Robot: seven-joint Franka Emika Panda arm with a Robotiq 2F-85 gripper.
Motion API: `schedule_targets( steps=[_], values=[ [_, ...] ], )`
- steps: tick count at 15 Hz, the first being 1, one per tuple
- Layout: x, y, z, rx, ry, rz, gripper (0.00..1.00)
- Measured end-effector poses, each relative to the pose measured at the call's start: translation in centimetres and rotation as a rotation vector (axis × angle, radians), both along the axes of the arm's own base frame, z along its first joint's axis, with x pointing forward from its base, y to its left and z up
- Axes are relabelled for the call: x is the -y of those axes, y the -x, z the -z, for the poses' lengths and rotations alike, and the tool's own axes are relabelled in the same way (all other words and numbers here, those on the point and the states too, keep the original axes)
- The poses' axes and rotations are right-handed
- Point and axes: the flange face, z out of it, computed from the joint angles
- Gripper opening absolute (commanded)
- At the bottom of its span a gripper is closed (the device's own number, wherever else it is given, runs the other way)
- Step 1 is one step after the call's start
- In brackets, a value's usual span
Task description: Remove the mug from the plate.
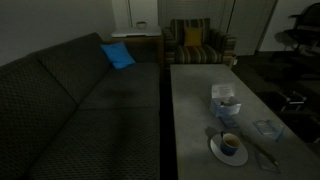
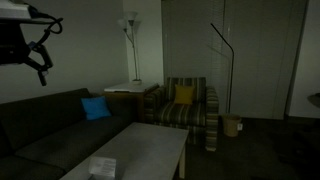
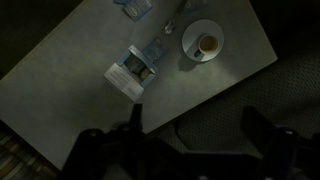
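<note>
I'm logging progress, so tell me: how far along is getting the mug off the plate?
Done: nothing yet; the mug sits on the plate on the table. In hand: nothing is held; in the wrist view the open fingers hang high above the table, well away from the mug. Left: descend, grasp the mug, lift it and set it down off the plate.

Table (image 2: 146,150) cropped (bottom edge)

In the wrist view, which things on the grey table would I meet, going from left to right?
First the pale boxy tissue-like object → then the white plate with the mug on it. The bluish-clear item overlaps the box's span, so it is left out.
</note>
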Motion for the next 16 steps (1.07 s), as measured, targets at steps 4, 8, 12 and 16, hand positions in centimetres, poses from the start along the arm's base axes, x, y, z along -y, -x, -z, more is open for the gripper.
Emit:
schedule_targets(
  steps=[4, 8, 12, 16],
  values=[
    [-1.7, -0.6, 1.7, 0.013, 0.093, -0.103, 1.00],
    [-4.1, -2.5, 4.3, 0.013, 0.124, -0.193, 1.00],
    [-5.8, -5.0, 7.5, 0.001, 0.108, -0.250, 1.00],
    [-6.7, -7.2, 10.9, -0.017, 0.095, -0.281, 1.00]
  ],
)
